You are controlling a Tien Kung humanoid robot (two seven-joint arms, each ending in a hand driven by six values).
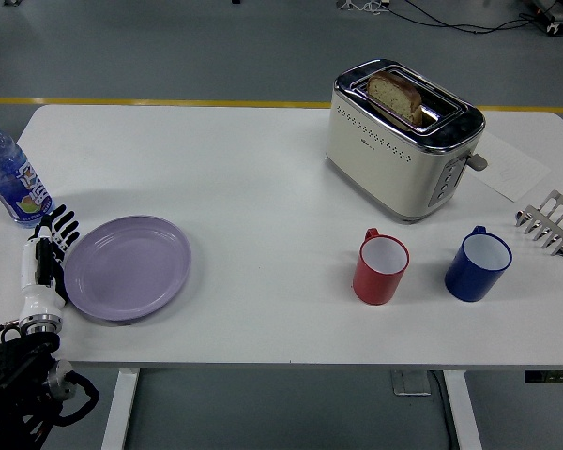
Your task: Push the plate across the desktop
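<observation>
A lilac plate [128, 267] lies flat on the white table [253, 187] at the near left. My left hand [49, 255] stands on its edge right at the plate's left rim, fingers straight and spread, holding nothing. Its black fingertips [64, 222] point toward the far side. I cannot tell whether the hand touches the rim. My right arm is out of view.
A water bottle [7, 174] stands at the table's left edge, just beyond my hand. A toaster [400, 137] with bread stands at the back right. A red mug [379, 267], a blue mug [476, 263], a metal rack [550, 221] and a paper sheet [509, 168] are on the right.
</observation>
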